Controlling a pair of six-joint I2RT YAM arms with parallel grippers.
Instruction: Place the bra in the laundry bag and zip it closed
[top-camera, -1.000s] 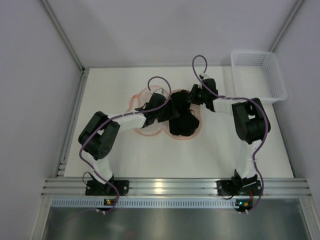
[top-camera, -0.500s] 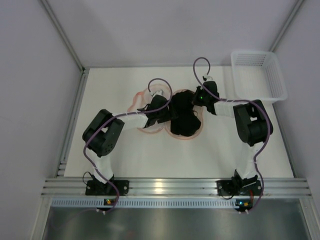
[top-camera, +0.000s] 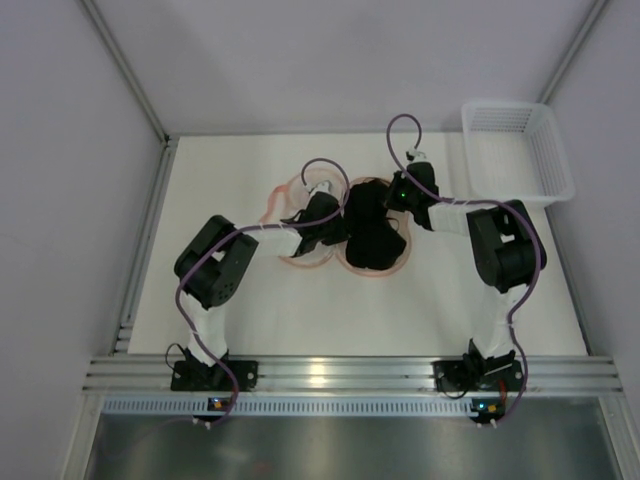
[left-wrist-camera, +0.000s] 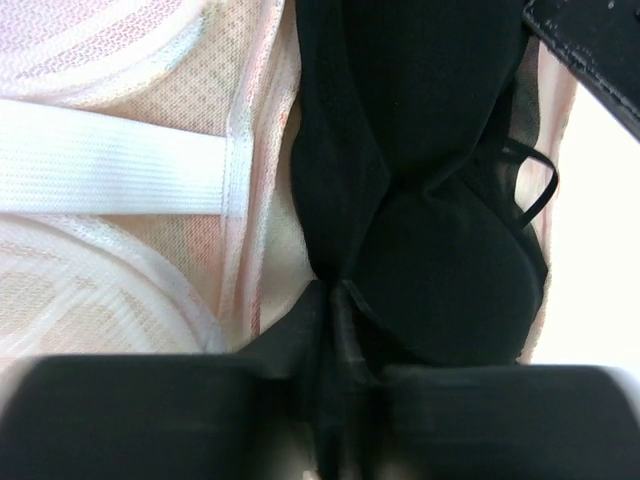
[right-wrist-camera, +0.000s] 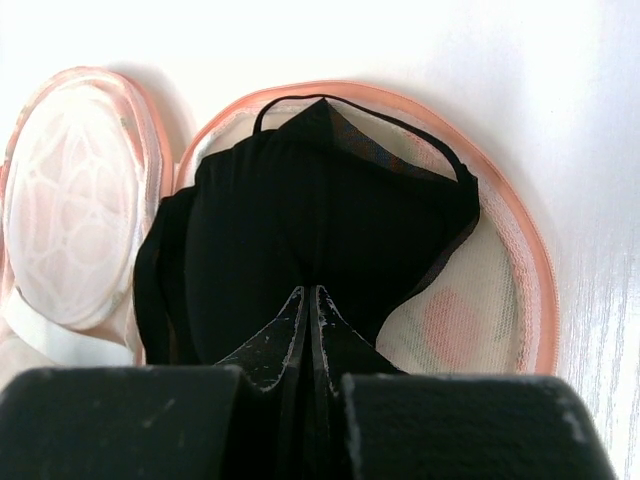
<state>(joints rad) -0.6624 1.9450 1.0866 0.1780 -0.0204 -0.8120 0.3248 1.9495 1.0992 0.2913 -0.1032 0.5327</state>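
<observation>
Overhead, the laundry bag (top-camera: 300, 262) lay opened flat at the middle of the table (top-camera: 450, 310), its two round halves side by side. The black bra (top-camera: 370, 235) sat heaped on the half nearer the frame's right, inside the pink rim. The left gripper (top-camera: 338, 228) met the bra's left edge from the frame's left. In its wrist view the jaws stood nearly together at the bottom centre, with black fabric running into the slit between them. The right gripper (top-camera: 392, 195) came in at the bra's upper right. Its wrist view showed the fingers pressed together, the cloth creasing toward their tips. A white mesh basket (top-camera: 515, 150) stood well apart, in the upper right.
</observation>
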